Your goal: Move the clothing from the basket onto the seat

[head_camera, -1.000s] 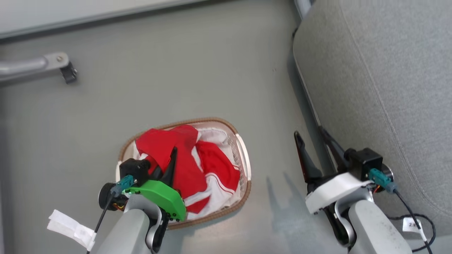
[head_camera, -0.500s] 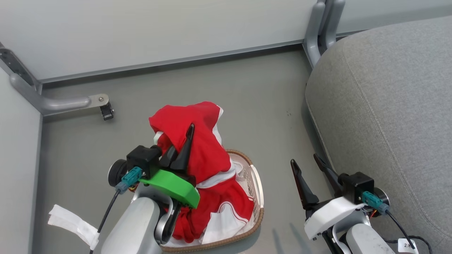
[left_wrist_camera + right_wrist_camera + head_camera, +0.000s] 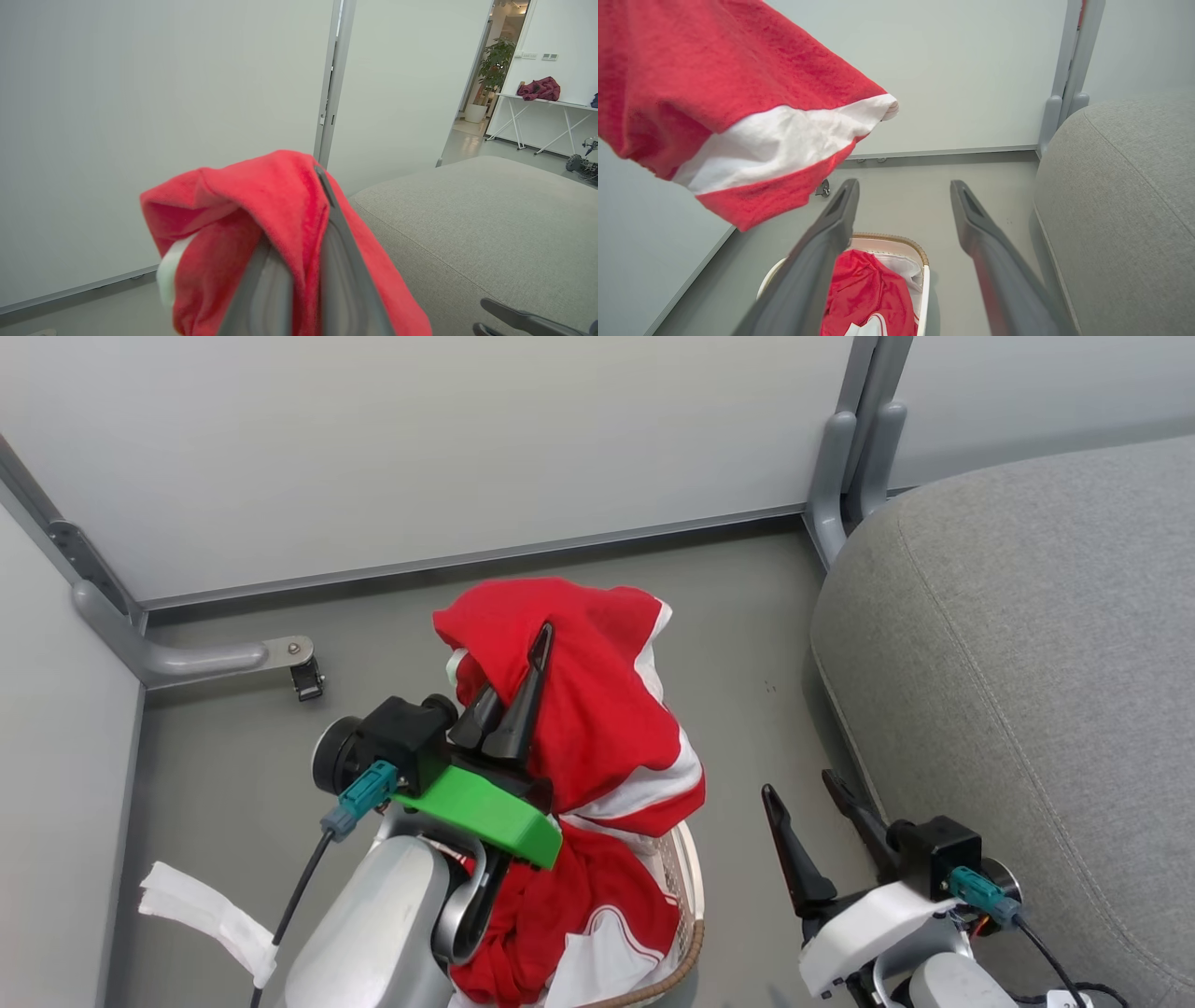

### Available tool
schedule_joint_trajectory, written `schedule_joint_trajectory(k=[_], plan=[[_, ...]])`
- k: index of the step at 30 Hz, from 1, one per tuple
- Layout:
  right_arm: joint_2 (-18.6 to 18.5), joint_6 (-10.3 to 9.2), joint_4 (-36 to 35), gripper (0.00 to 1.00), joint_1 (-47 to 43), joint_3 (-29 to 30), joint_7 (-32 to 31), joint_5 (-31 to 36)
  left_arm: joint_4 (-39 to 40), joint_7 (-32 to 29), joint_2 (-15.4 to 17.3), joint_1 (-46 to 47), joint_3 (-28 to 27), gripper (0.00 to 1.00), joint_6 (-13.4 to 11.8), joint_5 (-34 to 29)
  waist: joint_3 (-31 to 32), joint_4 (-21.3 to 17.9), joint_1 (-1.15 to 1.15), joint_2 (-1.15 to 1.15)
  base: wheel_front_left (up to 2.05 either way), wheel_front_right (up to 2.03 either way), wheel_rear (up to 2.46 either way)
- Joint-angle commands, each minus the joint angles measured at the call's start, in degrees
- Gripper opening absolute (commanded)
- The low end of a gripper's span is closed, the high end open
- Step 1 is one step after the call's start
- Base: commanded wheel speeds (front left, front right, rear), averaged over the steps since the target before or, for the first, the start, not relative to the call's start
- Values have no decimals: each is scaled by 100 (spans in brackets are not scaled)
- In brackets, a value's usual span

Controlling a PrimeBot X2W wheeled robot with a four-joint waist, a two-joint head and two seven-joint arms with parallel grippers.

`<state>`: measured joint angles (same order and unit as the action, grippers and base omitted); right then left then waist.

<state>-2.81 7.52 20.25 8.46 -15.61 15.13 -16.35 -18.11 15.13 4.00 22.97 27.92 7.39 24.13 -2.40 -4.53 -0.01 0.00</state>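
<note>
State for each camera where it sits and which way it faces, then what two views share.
Head view: on the head, facing down at the floor, basket and seat; both forearms show, left tool shut on the clothing, right tool open.
Left wrist view: on the left wrist, facing the wall and seat; the left tool pinches red clothing.
Right wrist view: on the right wrist, facing down past the open right tool to the basket.
Shared: both wrist views show the raised clothing and seat.

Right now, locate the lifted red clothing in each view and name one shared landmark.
Head view: clothing centre, held up by the left gripper.
Left wrist view: clothing lower centre, draped over that gripper.
Right wrist view: clothing upper left, hanging.
Shared landmark: the grey seat, at the right in each.
</note>
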Motion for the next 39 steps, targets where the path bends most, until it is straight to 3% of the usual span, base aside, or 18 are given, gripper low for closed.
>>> schedule_joint_trajectory(k=[1,7,14,34,35,36,37,39], plan=[[-24,-6,-86,100,-25,-120,2,-70,32,3,-19,42,19,0,17,-4,-14,5,1,0,0,0,0],[-133,-6,-458,100,408,-932,2,-431,25,3,-43,82,107,0,17,40,-115,57,1,0,0,0,0],[-238,-6,-255,100,1304,-1825,2,-664,-28,3,-75,153,319,0,17,128,-201,185,1,0,0,0,0],[-60,-6,1467,100,2443,-2697,2,-1130,102,3,-107,231,1212,0,17,706,-190,596,1,0,0,0,0],[-57,-6,1507,48,2468,-2697,2,-1155,94,3,-106,246,1240,0,17,721,-193,622,1,0,0,0,0],[-55,-6,1525,6,2486,-2701,2,-1161,78,3,-106,248,1251,0,17,742,-193,638,1,0,0,0,0],[-48,-6,1514,0,2494,-2712,2,-1185,53,3,-106,241,1257,0,17,753,-197,654,1,0,0,0,0],[-45,-6,1430,0,2455,-2674,3,-1210,-8,3,-105,227,1202,0,17,728,-208,669,1,0,0,0,0]])
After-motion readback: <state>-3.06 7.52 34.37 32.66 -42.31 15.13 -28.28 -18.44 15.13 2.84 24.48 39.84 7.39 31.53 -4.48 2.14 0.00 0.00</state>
